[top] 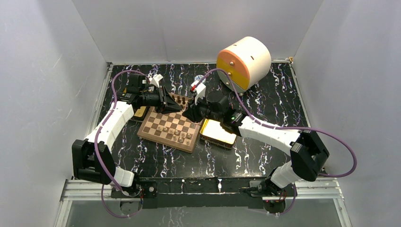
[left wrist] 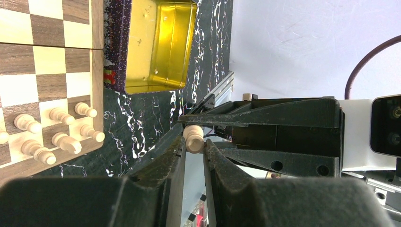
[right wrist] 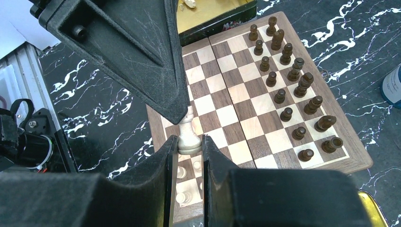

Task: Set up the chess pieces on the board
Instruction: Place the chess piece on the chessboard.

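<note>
Board (right wrist: 222, 97): smooth wood, satin finish. Chess pieces (right wrist: 302, 85): smooth turned wood. Tray (left wrist: 158, 47): glossy gold metal. Desk (right wrist: 104, 109): glossy black marbled. Right gripper (right wrist: 189, 144): matt grainy black plastic.

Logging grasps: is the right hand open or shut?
Shut: the right hand pinches a pale piece upright between its fingers.

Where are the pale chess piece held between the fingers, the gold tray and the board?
pale chess piece (right wrist: 189, 135), right wrist view, on its body above the base.
gold tray (left wrist: 158, 47), left wrist view, on its bare inner floor.
board (right wrist: 246, 118), right wrist view, on an empty middle square.
</note>
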### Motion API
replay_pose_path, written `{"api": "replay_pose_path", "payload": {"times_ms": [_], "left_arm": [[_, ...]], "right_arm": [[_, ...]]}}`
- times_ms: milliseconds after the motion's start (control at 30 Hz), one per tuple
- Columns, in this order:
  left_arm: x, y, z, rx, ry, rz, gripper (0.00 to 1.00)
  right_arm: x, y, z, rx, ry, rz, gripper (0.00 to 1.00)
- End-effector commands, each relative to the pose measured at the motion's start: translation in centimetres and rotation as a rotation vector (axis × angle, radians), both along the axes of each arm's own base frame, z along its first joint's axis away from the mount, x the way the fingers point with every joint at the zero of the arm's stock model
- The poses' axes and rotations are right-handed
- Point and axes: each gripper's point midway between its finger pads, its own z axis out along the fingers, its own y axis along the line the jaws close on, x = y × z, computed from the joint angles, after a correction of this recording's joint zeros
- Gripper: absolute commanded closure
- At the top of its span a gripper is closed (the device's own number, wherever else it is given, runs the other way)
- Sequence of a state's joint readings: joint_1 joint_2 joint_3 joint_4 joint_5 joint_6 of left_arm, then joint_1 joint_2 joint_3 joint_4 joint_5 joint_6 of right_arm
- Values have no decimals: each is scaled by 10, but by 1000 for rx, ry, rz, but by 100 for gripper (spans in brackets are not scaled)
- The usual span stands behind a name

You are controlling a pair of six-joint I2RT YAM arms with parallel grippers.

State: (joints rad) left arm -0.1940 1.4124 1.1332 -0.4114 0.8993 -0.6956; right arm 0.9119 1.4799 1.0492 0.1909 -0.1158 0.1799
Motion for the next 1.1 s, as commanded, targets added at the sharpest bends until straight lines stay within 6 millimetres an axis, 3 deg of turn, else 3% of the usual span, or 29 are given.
{"api": "replay_pose_path", "payload": {"times_ms": [0, 233, 433, 667, 767, 900, 1067], "left_arm": [[-8, -2, 6, -18, -14, -21, 83], [-8, -4, 7, -17, -11, -21, 73], [-9, -5, 7, -17, -10, -24, 73], [-9, -5, 9, -17, -20, 0, 93], [-7, -4, 8, -5, -24, 16, 96], [0, 4, 6, 51, -52, 79, 97], [8, 37, -8, 287, -104, 197, 97]], "right_arm": [[-1, 5, 35, 95, -75, 23, 96], [-3, 5, 35, 102, -76, 29, 96], [-4, 7, 35, 108, -73, 39, 96], [-5, 6, 34, 116, -66, 35, 93], [-3, 2, 33, 116, -53, 3, 78], [-5, -6, 32, 118, -27, -26, 39], [-13, -23, 21, 111, 3, -64, 9]]}}
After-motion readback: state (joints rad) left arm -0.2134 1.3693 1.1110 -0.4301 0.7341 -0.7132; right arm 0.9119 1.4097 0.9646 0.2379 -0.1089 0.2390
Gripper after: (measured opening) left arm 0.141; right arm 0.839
